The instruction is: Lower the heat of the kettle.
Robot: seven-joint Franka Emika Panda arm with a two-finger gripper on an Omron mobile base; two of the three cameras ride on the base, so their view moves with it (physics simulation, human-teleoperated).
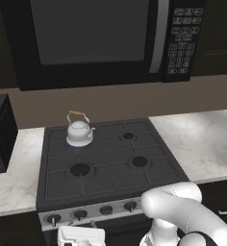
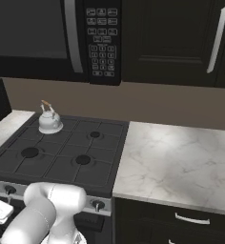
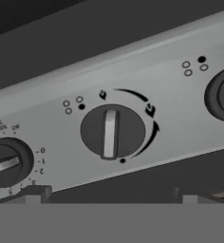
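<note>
Kettle: we see it (image 1: 80, 133) on the far left of the stove (image 1: 113, 185).
Gripper: we have it (image 3: 113, 195) wide open, holding nothing, near a knob (image 3: 112, 131).

Kitchen, home-type (simulated).
Stove (image 1: 94, 185) w/ four burners, knobs along front; kettle (image 1: 80, 133) on rear burner area. Microwave (image 1: 94, 36) w/ keypad mounted above. Marble-look counters (image 2: 176, 167) either side of stove; dk cabinets (image 2: 169, 38) w/ metal bar handles, drawers (image 2: 190, 224) below. Hand view: knob (image 3: 110, 133) w/ flame marks, another w/ timer nos.
</note>
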